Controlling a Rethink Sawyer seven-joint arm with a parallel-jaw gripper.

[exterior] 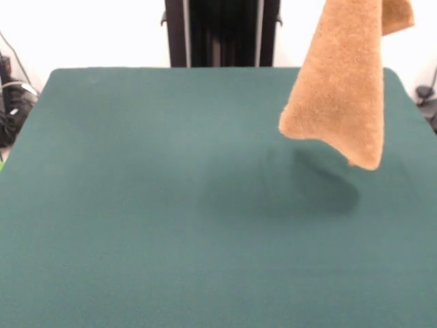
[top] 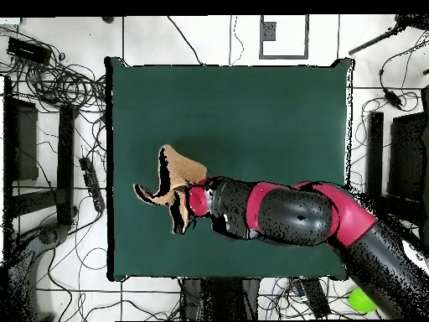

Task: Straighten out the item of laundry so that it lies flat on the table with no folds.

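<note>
- Front view: the towel (exterior: 345, 82) hangs in the air over the table (exterior: 136, 205), clear of the cloth, with a soft shadow under it. It sits toward the right side of this picture and runs off the top edge, so whatever holds it is out of shot here.
- Overhead view: the arm (top: 285, 211) reaches across the table and the towel is bunched right at its end. The gripper (top: 191, 201) looks clamped on the towel, since nothing else could be keeping it up, but the fingers themselves are buried under fabric and wrist.
- Key relation: the towel hangs straight down below the gripper, long axis vertical, lowest corner nearest the table.
- Look of it: tan-orange, fuzzy terry, draped into a narrow cone shape with a fold at the upper right. No bands or tag visible.
- Probably the lay-down comes next: lower until that bottom corner touches, then drag sideways so it unrolls flat. Risk is it bunches up.
</note>
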